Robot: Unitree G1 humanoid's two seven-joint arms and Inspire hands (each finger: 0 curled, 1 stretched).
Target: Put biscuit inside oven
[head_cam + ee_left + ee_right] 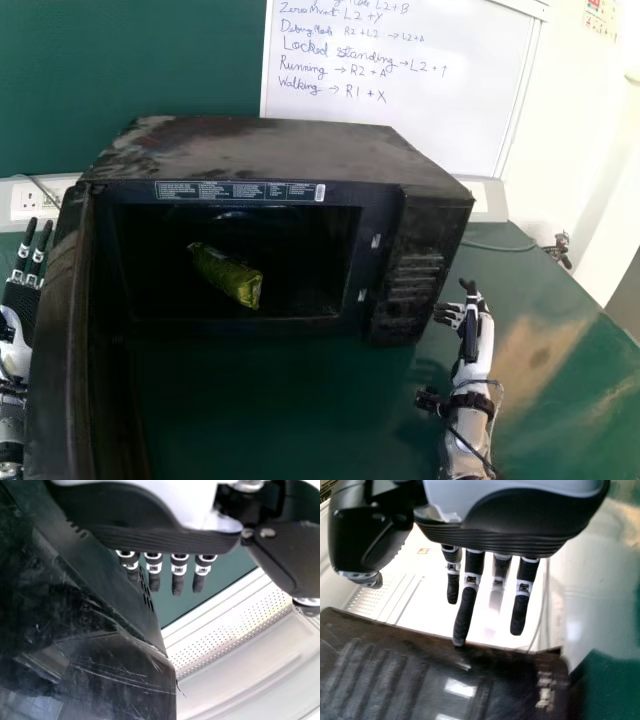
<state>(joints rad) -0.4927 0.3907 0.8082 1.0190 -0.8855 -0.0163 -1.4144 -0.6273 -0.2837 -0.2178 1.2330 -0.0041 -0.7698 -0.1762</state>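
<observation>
The biscuit [228, 277] lies in the oven [270, 150]. The left hand [20, 298], open, is outside the door [55, 340]; the right hand [478, 335], also open, is across. Best push the door round gently, fingers flat.

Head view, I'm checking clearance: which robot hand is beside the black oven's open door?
The left robot hand, outside that door; the right robot hand is opposite.
</observation>
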